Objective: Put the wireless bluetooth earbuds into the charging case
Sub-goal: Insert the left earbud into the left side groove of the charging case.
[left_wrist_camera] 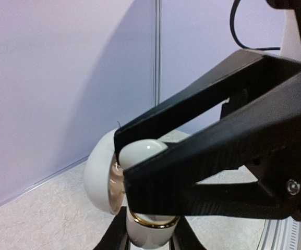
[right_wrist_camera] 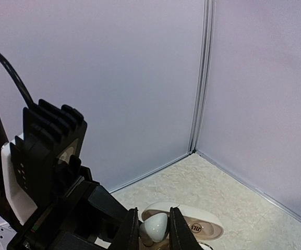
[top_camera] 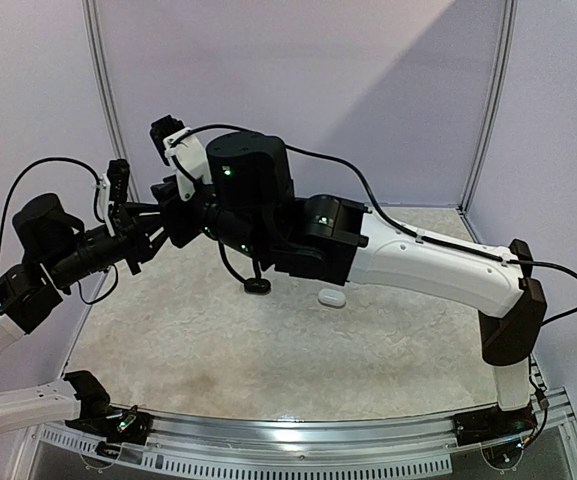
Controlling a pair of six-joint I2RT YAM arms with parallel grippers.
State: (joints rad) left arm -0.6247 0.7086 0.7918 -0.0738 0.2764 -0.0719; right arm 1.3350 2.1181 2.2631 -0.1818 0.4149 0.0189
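White earbud [right_wrist_camera: 155,225]: right gripper [right_wrist_camera: 154,223] | case [left_wrist_camera: 99,172]: left gripper [left_wrist_camera: 123,157] | overhead: hidden

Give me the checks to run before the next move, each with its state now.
1. Right hand shut on small white rounded earbud: ok.
2. Left hand clamping white oval plastic charging case: ok.
3. Case lid open: ok.
4. Earbud lined up with its socket: cannot tell, the contact is hidden.
5. Spare white oval case lying below, clear of both hands: ok.
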